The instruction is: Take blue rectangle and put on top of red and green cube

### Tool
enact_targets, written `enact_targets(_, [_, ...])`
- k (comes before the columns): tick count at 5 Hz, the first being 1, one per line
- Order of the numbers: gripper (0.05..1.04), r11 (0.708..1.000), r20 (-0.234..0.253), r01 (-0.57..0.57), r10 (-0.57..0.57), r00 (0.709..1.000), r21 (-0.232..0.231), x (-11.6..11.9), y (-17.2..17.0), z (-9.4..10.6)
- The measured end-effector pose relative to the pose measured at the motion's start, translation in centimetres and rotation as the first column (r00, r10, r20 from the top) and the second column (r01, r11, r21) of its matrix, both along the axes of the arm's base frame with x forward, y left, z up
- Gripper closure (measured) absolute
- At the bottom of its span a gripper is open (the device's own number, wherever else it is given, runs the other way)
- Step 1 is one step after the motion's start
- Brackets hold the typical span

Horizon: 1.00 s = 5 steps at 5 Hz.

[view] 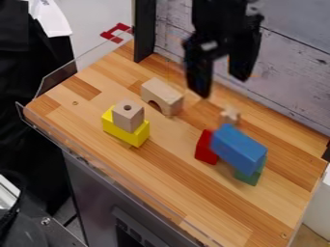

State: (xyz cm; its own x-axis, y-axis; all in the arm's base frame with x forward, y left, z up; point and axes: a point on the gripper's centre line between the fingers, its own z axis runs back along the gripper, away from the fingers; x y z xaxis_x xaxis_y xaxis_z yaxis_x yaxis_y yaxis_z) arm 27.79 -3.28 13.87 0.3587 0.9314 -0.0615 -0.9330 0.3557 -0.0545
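My gripper [222, 79] hangs over the back of the wooden table, above and behind the blocks, with its two fingers spread apart and nothing between them. The blue rectangle [238, 149] lies at the right of the table, resting across the red block [206, 147] on its left and the green block [249, 176] under its right end. A good part of the green block is hidden beneath the blue one.
A yellow block [126, 131] with a plain wooden cube [128, 116] on it stands left of centre. Behind it is a wooden arch [161, 96]. A small wooden piece [229, 115] sits behind the blue rectangle. A whitish plank wall [290, 72] bounds the back.
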Motion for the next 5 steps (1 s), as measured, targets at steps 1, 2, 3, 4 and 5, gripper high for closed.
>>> enact_targets(1, [0.083, 0.966, -0.062, 0.26, -0.258, 0.964, 0.015, -0.9, 3.2, 1.7])
enact_targets(2, [0.083, 0.868, -0.057, 0.495, -0.496, 0.867, -0.024, -1.4, 5.5, 1.7])
enact_targets(3, [0.083, 0.723, -0.067, 0.689, -0.691, 0.72, -0.05, -1.1, 6.7, 0.0])
enact_targets(4, [0.083, 0.625, -0.066, 0.779, -0.78, 0.622, -0.047, -0.6, 6.8, -0.9])
enact_targets(5, [0.083, 0.598, -0.069, 0.8, -0.801, 0.595, -0.053, 0.1, 6.1, -2.0])
